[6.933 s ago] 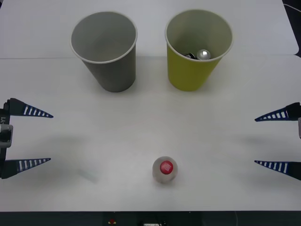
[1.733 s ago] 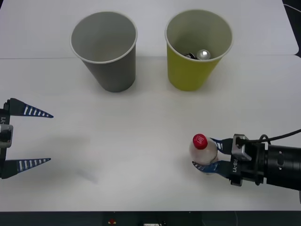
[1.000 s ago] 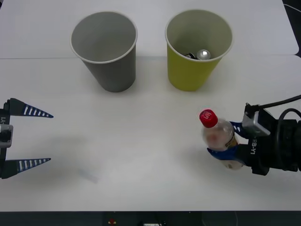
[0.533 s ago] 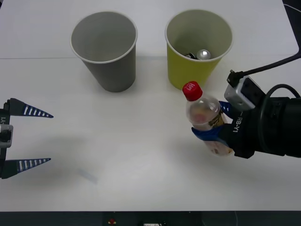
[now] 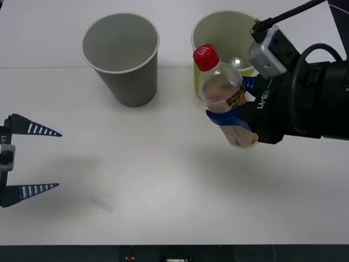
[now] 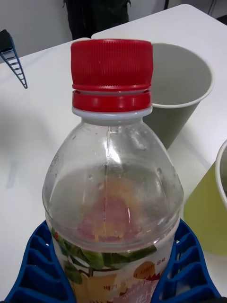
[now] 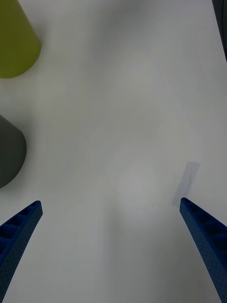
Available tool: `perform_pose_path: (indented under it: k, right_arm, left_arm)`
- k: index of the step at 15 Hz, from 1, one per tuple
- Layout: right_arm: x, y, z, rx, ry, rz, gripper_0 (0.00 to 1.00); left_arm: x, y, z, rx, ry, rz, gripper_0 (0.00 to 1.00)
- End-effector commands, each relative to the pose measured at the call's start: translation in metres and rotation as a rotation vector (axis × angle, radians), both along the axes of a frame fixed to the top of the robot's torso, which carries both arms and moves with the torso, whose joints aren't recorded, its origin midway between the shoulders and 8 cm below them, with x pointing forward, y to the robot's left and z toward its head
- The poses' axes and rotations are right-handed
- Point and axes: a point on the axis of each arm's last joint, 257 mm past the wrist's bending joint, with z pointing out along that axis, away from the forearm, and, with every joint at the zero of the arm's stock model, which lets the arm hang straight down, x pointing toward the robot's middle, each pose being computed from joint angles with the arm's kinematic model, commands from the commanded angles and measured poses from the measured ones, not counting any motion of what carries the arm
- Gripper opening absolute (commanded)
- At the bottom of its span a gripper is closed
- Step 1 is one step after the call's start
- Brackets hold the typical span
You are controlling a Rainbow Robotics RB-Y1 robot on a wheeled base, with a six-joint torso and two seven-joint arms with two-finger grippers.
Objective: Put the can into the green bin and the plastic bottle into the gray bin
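Observation:
My right gripper [image 5: 232, 103] is shut on the plastic bottle [image 5: 222, 90] and holds it tilted above the table, in front of the green bin [image 5: 203, 27], red cap [image 5: 205, 57] toward the gray bin [image 5: 121, 57]. The right wrist view shows the bottle [image 6: 112, 189] between my blue fingers [image 6: 33, 274], with the gray bin [image 6: 182, 90] beyond the cap and the green bin [image 6: 208, 213] beside it. The can is partly hidden behind the bottle and arm. My left gripper [image 5: 58, 159] waits open at the table's left edge, nothing between its fingers.
The two bins stand side by side at the back of the white table [image 5: 163, 180]. A faint pale strip [image 5: 102, 203] lies on the table near the left gripper [image 7: 109, 202]. The table's front edge is close below.
The right gripper came in, closed on the bottle at the front of the table, lifted it and carried it back and left toward the bins. The left arm has stayed still.

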Motion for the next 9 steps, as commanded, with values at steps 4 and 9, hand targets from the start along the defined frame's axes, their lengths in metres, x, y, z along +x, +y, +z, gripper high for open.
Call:
perform_pose_path:
  k: [4, 9]
  right_arm:
    - [0.036, 0.027, 0.033, -0.051, -0.026, 0.048, 0.0]
    - [0.072, 0.058, 0.071, -0.041, 0.033, 0.04, 0.0]
  left_arm:
    - [0.0, 0.0, 0.0, 0.0, 0.0, 0.0, 1.0]
    - [0.0, 0.0, 0.0, 0.0, 0.0, 0.0, 1.0]
